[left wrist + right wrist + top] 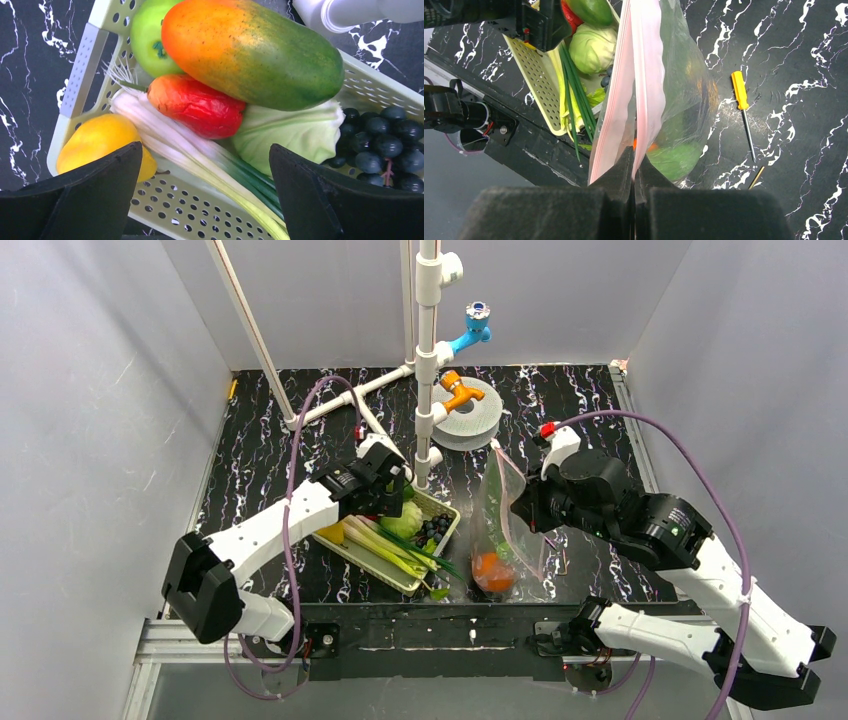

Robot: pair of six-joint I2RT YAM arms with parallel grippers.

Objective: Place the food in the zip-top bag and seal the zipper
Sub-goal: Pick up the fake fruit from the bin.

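- Zip-top bag stands just right of the basket, our right gripper clamped on its zipper.
- Our left gripper hangs spread above the basket; we should pinch the red piece squarely.

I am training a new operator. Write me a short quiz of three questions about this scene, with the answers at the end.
1. True or false: the right gripper is shut on the zipper of the zip-top bag.
2. Which tool lies on the table beside the bag? A) spoon B) yellow-handled screwdriver C) scissors
3. Fill in: the left gripper hangs open above the pale green mesh ____.
Key: 1 true; 2 B; 3 basket.
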